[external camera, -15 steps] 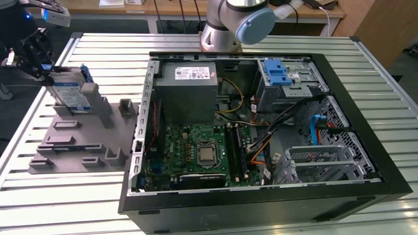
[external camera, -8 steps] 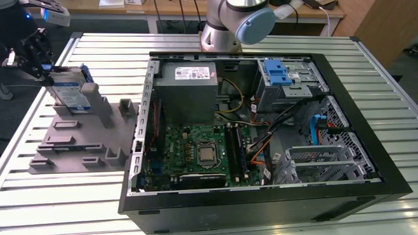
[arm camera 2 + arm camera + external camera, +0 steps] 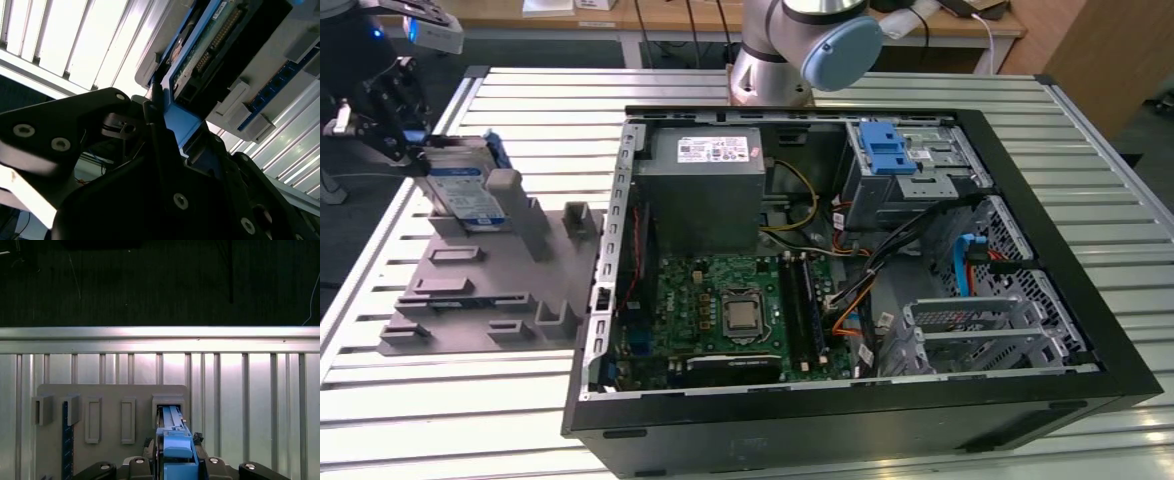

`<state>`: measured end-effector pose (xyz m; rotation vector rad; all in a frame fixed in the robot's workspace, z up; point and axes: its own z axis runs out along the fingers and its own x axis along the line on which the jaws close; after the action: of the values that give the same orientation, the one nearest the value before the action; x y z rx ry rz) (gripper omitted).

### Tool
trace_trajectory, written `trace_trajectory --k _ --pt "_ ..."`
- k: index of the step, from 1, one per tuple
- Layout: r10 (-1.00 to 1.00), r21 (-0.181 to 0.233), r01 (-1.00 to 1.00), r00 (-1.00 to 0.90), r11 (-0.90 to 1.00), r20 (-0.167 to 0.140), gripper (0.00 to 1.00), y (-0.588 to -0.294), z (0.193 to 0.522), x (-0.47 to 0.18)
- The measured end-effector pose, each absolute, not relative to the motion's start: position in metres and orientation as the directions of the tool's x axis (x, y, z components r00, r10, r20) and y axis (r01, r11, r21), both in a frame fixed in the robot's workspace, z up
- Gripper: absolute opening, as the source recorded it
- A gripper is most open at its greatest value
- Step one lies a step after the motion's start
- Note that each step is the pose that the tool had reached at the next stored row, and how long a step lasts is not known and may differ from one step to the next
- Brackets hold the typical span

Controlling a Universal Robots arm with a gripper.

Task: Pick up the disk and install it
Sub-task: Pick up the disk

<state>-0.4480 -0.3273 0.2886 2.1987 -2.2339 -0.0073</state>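
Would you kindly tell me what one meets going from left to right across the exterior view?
tool → disk, standing in the grey holder → grey power supply box → metal cage with a blue latch.

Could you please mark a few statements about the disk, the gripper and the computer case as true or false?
1. The disk stands on edge in the grey holder, outside the computer case. True.
2. The computer case is closed. False: it lies open, and the motherboard shows inside.
3. The gripper is at the disk, on the exterior view's left. True.
4. The disk sits in the drive cage with the blue latch. False: it is in the grey holder.
5. The grey holder lies on the exterior view's right of the case. False: it lies on the left.
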Motion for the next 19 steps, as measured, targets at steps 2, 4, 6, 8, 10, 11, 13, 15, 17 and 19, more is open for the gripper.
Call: trace_trajectory --k 2,4,6,8,10,11,13,15,17,19 --pt "-1.0 0.008 -1.0 -0.016 0.016 0.002 0.44 -0.3273 0.2885 -0.448" --pt "-1.0 0.008 -1.0 -0.015 0.015 0.002 0.44 -0.3273 0.2886 -0.448" --pt "-1.0 0.008 -1.0 -0.015 0.015 0.002 0.44 -0.3273 0.2886 -0.448" --pt "-1.0 0.008 -1.0 -0.014 0.014 0.002 0.44 -0.3273 0.2885 -0.448" --pt "-1.0 0.008 -1.0 -0.014 0.014 0.002 0.43 -0.3273 0.2885 -0.448" --pt "-1.0 0.008 -1.0 -0.014 0.014 0.002 0.36 -0.3273 0.2886 -0.448" --pt "-1.0 0.008 -1.0 -0.014 0.014 0.002 0.36 -0.3273 0.2885 -0.448" --pt "-1.0 0.008 -1.0 -0.013 0.013 0.002 0.36 -0.3273 0.2886 -0.448" --pt "-1.0 0.008 -1.0 -0.013 0.013 0.002 0.36 -0.3273 0.2886 -0.448" --pt "-1.0 0.008 -1.0 -0.013 0.013 0.002 0.36 -0.3273 0.2886 -0.448"
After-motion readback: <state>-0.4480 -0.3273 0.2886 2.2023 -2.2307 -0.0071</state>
